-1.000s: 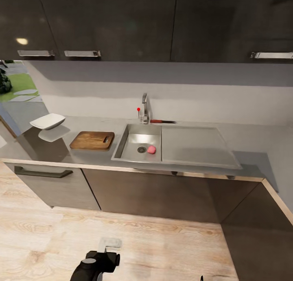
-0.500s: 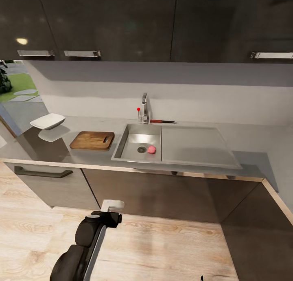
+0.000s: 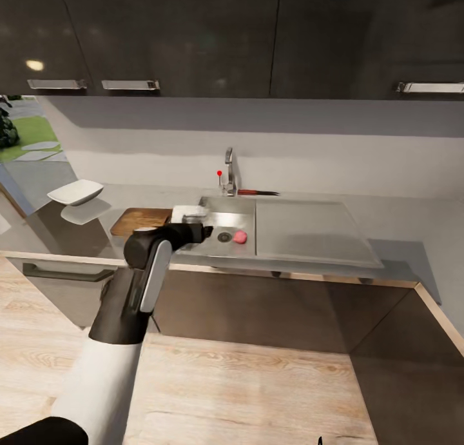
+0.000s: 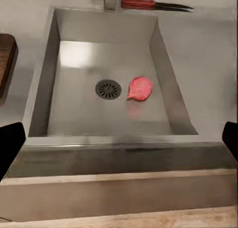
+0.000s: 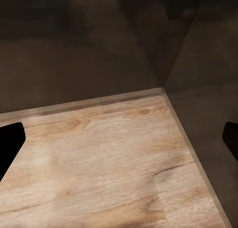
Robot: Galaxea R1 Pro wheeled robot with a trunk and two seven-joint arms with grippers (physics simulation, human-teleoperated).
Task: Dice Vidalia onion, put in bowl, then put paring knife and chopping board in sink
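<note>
One arm is up and none of the job is done — the left gripper (image 3: 205, 231), jaws spread wide and holding nothing, hangs over the near rim of the sink (image 3: 205, 204). Inside lies the Vidalia onion (image 4: 140, 88), just right of the drain (image 4: 108, 89). Left of the basin sits the chopping board (image 3: 132, 220), bare, with the bowl (image 3: 75, 191) farther left. Just right of the faucet lies the paring knife (image 4: 148, 3), untouched. Low over the floor, the right gripper (image 5: 119, 139) is open too — dicing, transfer and clean-up all remain.
</note>
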